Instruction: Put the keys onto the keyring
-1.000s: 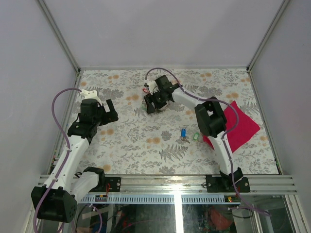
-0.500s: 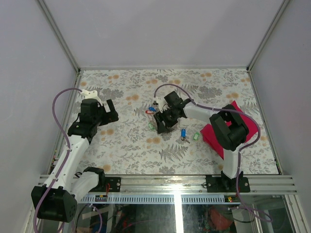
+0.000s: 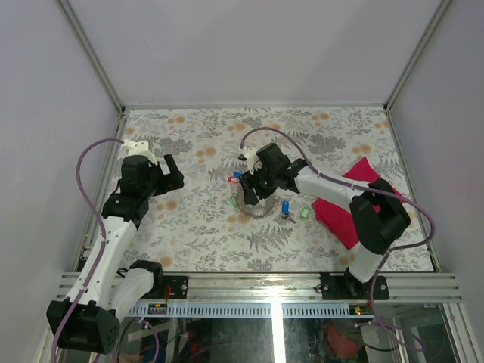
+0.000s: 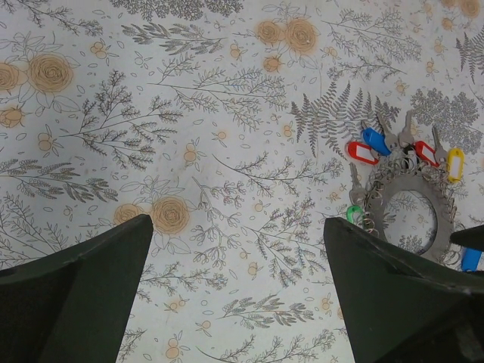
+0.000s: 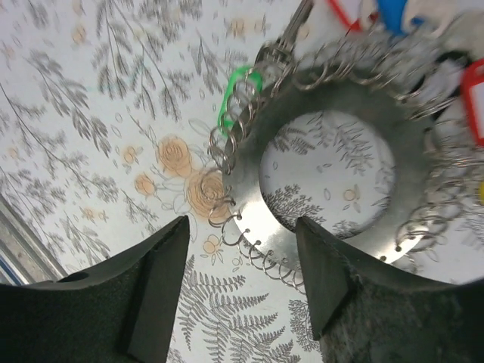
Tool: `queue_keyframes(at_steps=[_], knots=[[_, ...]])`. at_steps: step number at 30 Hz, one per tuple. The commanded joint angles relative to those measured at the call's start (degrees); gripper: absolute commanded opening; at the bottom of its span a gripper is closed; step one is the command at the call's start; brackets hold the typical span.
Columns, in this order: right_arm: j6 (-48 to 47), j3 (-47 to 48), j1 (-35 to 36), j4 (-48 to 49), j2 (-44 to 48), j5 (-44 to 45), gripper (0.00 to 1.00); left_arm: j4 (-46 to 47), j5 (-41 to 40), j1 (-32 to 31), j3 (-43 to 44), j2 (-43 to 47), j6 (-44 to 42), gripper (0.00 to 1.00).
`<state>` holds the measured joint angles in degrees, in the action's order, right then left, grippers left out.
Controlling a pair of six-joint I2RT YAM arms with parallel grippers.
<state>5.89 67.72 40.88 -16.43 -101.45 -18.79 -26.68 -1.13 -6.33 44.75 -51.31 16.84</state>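
From above, the right jaws cover the upper rim of the keyring (image 3: pixel 249 210). The blue key (image 3: pixel 285 206) and green key (image 3: pixel 304 213) beside it are too small for us to make out their blades. The right arm (image 3: pixel 333 187) hides part of the red cloth (image 3: pixel 333 219). In the left wrist view, the ring's lower right slips behind the right-hand finger. In the right wrist view, the frame edge cuts off its upper right and the coloured tags (image 5: pixel 399 11) there blur. The right jaws do not pinch the rim.
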Motion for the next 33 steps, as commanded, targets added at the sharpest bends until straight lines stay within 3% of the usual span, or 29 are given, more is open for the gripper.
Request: queue_keyframes(at_steps=[1, 3, 8, 18, 23, 33], knots=[[-0.6, 1.6, 0.7, 2.3, 5.9, 5.1, 0.59, 2.2, -0.2, 0.2, -0.4, 0.5, 0.0, 1.00], [-2.5, 3.2, 2.3, 0.7, 4.7, 5.0, 0.51, 2.0, -0.1, 0.1, -0.3, 0.2, -0.4, 1.00], [-7.2, 8.4, 5.3, -4.4, -1.4, 3.6, 0.44, 1.9, 0.4, 0.1, -0.3, 0.3, -0.9, 1.00], [-9.2, 13.1, 5.8, -6.8, -9.5, 0.9, 0.49, 1.9, 0.3, 0.2, -0.4, 0.5, -1.2, 1.00], [-9.5, 13.1, 5.8, -6.5, -10.9, 1.2, 0.53, 1.9, 0.6, 0.2, -0.4, 0.5, -1.2, 1.00], [-10.3, 13.3, 5.9, -5.0, -12.7, 1.5, 0.54, 2.0, 1.1, 0.1, -0.5, 0.5, -1.2, 1.00]])
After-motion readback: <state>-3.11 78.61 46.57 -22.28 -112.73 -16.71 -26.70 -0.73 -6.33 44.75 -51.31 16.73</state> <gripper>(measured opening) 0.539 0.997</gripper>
